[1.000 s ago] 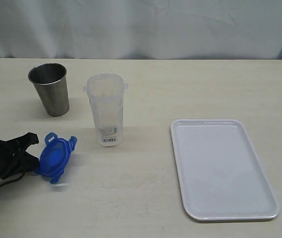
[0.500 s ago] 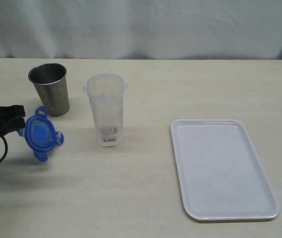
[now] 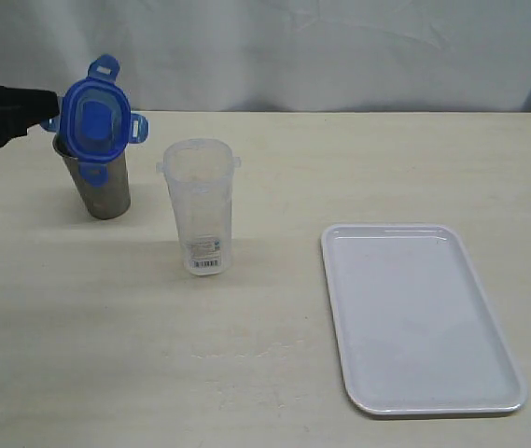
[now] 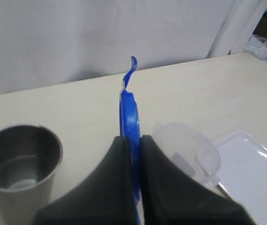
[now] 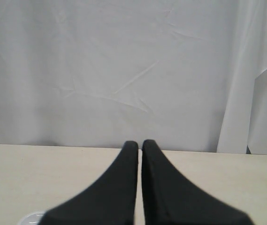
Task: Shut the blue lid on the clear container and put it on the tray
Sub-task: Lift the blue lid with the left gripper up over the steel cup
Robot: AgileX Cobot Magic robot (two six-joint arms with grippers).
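Note:
My left gripper is shut on the edge of the blue lid, holding it in the air in front of the steel cup, left of the clear container. From the left wrist the lid shows edge-on, pinched between the black fingers, with the container's open mouth beyond. The container stands upright and open, a white label near its base. The white tray lies flat at the right with nothing in it. My right gripper is shut on nothing and is outside the exterior view.
A tapered steel cup stands at the back left, partly behind the held lid; it also shows in the left wrist view, cup. A white curtain hangs behind the table's far edge.
The left gripper has lifted the lid from low at the table's left front up and back, to the height of the cup's rim. The container and the tray have not moved.

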